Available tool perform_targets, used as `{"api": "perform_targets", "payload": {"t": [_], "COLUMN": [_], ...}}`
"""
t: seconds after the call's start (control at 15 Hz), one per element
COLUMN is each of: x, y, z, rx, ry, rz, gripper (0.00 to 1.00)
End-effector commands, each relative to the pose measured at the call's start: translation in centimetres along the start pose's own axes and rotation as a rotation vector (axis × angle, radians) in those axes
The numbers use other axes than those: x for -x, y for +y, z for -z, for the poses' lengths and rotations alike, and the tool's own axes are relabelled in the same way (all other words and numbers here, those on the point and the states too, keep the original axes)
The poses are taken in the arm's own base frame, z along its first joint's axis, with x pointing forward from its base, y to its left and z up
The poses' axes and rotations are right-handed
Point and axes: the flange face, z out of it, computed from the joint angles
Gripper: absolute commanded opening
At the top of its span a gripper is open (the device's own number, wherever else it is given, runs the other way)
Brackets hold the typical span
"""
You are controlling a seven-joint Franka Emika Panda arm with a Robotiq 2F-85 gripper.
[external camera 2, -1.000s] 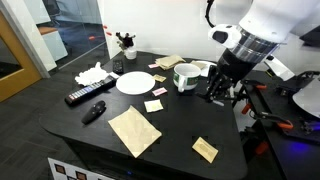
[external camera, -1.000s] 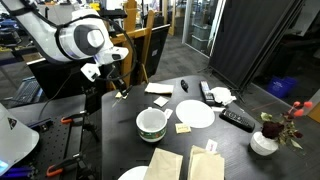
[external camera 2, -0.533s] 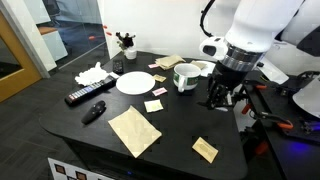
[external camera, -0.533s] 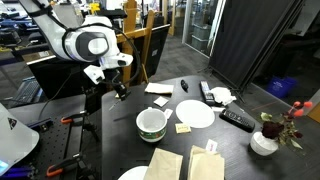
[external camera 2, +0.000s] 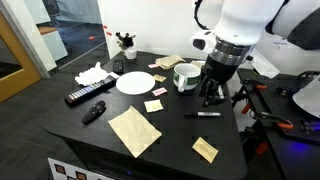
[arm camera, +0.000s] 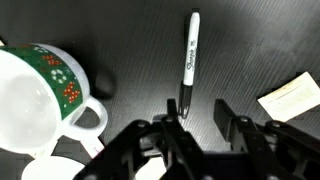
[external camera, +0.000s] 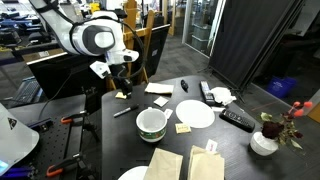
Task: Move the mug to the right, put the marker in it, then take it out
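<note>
The mug point(external camera: 152, 122), white with a green band, stands on the black table; it also shows in the other exterior view point(external camera 2: 186, 76) and at the left of the wrist view point(arm camera: 40, 90). The marker point(arm camera: 190, 58) lies flat on the table beside the mug, apart from it, and is seen in both exterior views point(external camera: 123, 110) point(external camera 2: 207, 114). My gripper point(arm camera: 200, 118) is open and empty, just above the table with its fingers near the marker's end. It hangs over the table's edge area in both exterior views point(external camera: 122, 90) point(external camera 2: 210, 98).
A flat white plate point(external camera: 195, 114) point(external camera 2: 134, 82) lies beyond the mug. A black remote point(external camera 2: 84, 95), a stubby black object point(external camera 2: 93, 112), a flower pot point(external camera: 265, 140), brown paper bags point(external camera 2: 134, 130) and small notes point(arm camera: 290, 95) lie around the table.
The marker was in my gripper and now lies on the table. The gripper has opened and shifted slightly toward the mug.
</note>
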Motion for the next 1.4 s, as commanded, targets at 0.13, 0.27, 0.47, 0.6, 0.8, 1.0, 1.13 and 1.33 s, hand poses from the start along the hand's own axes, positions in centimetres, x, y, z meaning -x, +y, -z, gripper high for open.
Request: {"api": "perform_targets", "payload": {"t": [0.13,0.27,0.47,0.6,0.8,1.0,1.13,1.33], "x": [-0.4,-0.2,-0.1,0.0,0.0,0.2,0.3,-0.5], "y": [0.7,1.0,1.4,1.7,2.1,2.2,2.1,1.9], "z": [2.1,3.3,5.7,7.5,10.1,12.1,13.1,12.9], "rx": [0.032,0.041,0.049,0.063,0.083,0.098,0.100,0.091], "ry": [0.007,0.031,0.068,0.099,0.144,0.189,0.214,0.225], "rz": [-0.038,-0.052,-0.077,-0.083,-0.094,-0.096,-0.097,-0.070], "gripper": [0.91,1.00,1.00,1.00,1.00,1.00,1.00,1.00]}}
